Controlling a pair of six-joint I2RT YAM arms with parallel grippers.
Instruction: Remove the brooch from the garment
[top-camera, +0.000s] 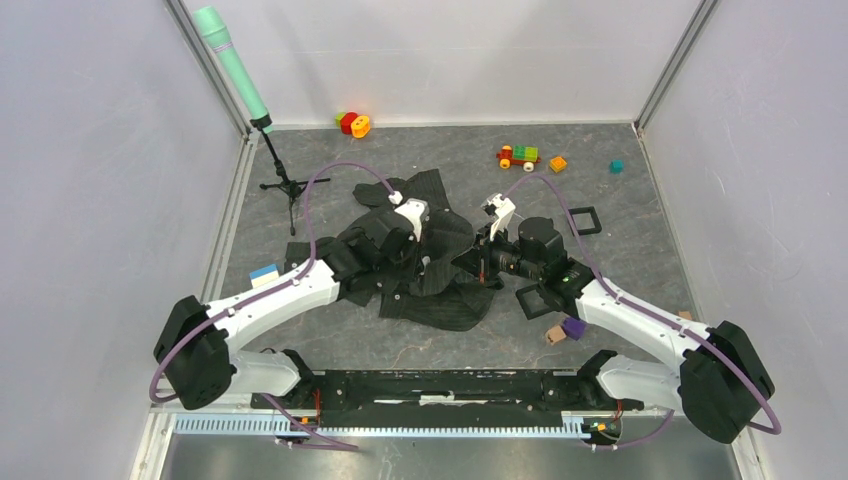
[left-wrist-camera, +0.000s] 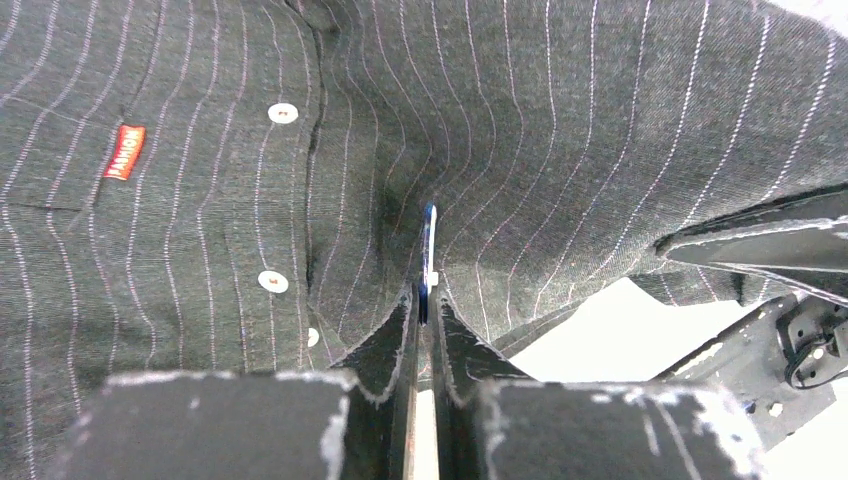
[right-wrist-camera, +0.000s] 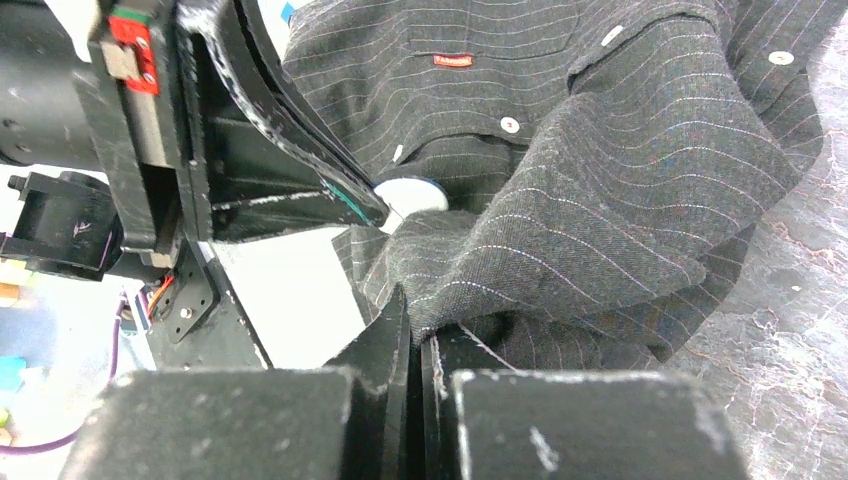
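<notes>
Left fingers (left-wrist-camera: 410, 325): drawn almost together, nipping the brooch (left-wrist-camera: 429, 250) edge-on at their very tips.
Brooch: a thin blue-edged disc, upright between the left fingertips. Most of it stands beyond them, and its far edge is sunk in a pucker of the garment (left-wrist-camera: 560, 130).
Right fingers (right-wrist-camera: 400, 330): shut on a fold of the garment just beside the left fingers. The cloth drapes over and past their tips down to the bench (right-wrist-camera: 790, 300).
Risk, slip: the left hold looks to be on the rim only, so a pull at an angle could pop the disc out of the tips.
Risk, drag: the cloth puckers toward the left tips, so if the fastening resists, the shirt may follow instead of parting, or the fold may slide out of the right fingers.
Risk, snag: a hard yank could catch the weave.
Risk, crowding: the two pairs of fingers work close together and could knock each other.
</notes>
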